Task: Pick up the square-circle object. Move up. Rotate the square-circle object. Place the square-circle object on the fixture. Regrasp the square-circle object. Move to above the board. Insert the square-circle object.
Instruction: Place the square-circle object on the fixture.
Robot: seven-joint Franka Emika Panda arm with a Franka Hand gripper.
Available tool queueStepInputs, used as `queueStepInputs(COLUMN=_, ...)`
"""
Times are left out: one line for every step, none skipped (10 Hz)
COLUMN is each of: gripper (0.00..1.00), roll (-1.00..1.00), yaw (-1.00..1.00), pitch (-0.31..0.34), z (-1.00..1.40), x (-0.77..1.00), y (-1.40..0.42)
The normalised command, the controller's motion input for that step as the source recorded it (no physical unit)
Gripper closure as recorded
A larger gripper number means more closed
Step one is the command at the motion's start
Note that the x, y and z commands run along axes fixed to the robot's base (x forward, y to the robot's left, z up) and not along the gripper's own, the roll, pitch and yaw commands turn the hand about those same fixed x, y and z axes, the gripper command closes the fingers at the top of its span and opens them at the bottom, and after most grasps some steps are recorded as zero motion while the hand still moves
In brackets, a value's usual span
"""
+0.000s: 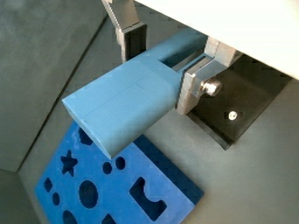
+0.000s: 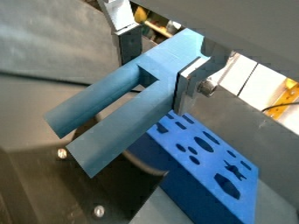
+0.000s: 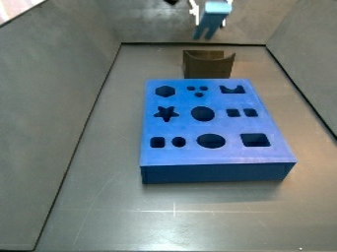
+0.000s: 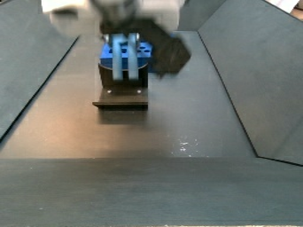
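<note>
The pale blue square-circle object (image 1: 122,101) is a block with two prongs at one end, also seen in a wrist view (image 2: 111,114). My gripper (image 1: 158,74) is shut on its upper end, one silver finger (image 1: 191,86) on each side. In a side view the gripper (image 3: 211,18) hangs high at the back, straight over the dark brown fixture (image 3: 207,64). The blue board (image 3: 211,128), with its many shaped holes, lies in front of the fixture and also shows below the object (image 1: 105,188). The block's lower end hangs free above the floor.
Grey sloping walls (image 3: 79,108) close in the floor on both sides. The fixture's dark base plate (image 4: 122,99) lies flat on the floor, and a dark plate with screws (image 1: 239,101) shows beside the gripper. Open grey floor (image 4: 154,133) lies beside the fixture.
</note>
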Motion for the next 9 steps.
queueStepInputs(gripper=1.0, roll=-0.48, yaw=-0.26, pitch=0.149, z=-1.0, x=0.19, y=0.14)
queueStepInputs(gripper=1.0, roll=-0.32, yaw=-0.26, pitch=0.097, z=-1.0, x=0.19, y=0.14)
queueStepInputs(gripper=1.0, roll=-0.22, yaw=-0.24, pitch=0.046, z=-1.0, x=0.2, y=0.13)
queueStepInputs(gripper=1.0, roll=-0.18, yaw=-0.21, pitch=-0.012, z=-0.78, x=0.17, y=0.11)
queueStepInputs(gripper=1.0, roll=-0.17, yaw=-0.18, pitch=-0.044, z=-0.58, x=0.14, y=0.09)
queueStepInputs(gripper=1.0, roll=-0.15, yaw=-0.16, pitch=-0.062, z=-0.47, x=0.12, y=0.1)
queueStepInputs(gripper=1.0, roll=-0.12, yaw=-0.11, pitch=-0.086, z=-0.39, x=0.09, y=0.14)
queueStepInputs(gripper=1.0, roll=-0.12, yaw=-0.09, pitch=-0.089, z=-0.39, x=0.09, y=0.14)
queueStepInputs(gripper=1.0, roll=-0.12, yaw=-0.09, pitch=-0.092, z=-0.38, x=0.09, y=0.15)
